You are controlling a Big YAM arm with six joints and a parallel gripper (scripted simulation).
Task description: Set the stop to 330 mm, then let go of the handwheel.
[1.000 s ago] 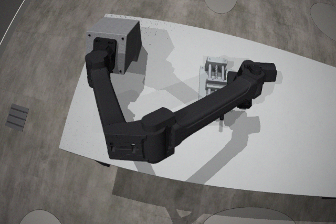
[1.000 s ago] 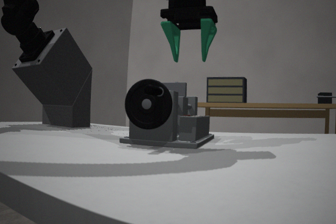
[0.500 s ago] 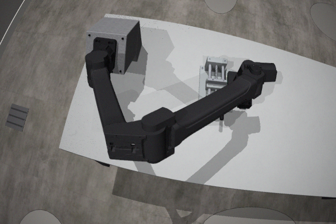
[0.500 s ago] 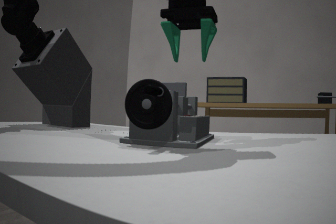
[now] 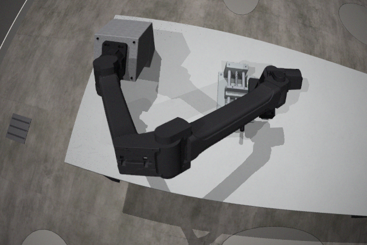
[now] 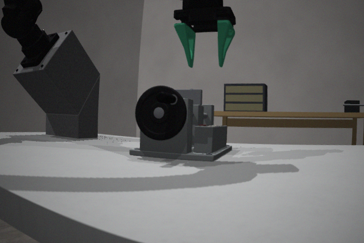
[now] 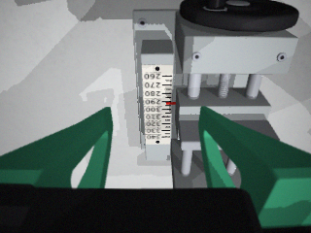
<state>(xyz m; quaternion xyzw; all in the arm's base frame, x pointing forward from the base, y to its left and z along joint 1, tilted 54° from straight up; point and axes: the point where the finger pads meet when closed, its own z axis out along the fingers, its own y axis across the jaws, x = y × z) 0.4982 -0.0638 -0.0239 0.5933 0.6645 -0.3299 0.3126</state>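
The black handwheel (image 6: 158,131) (image 7: 243,20) stands upright at one end of the stop fixture; its crank handle (image 6: 166,97) is near the top in the exterior view. The sliding stop block (image 7: 224,114) sits on two guide rods and a screw. The red pointer (image 7: 170,103) is at about 290 on the white scale (image 7: 152,93), perhaps slightly past it toward 300. My gripper (image 6: 206,66) (image 7: 155,116) is open and empty, its green fingers pointing down above the fixture, clear of the handwheel. In the top view the arm hides the fingers and part of the fixture.
The fixture's base plate (image 6: 173,155) lies on the white table (image 5: 311,153). The grey arm pedestal (image 5: 124,28) (image 6: 70,87) stands at the table's other end. A wooden bench (image 6: 288,114) with a drawer box (image 6: 244,98) is in the background.
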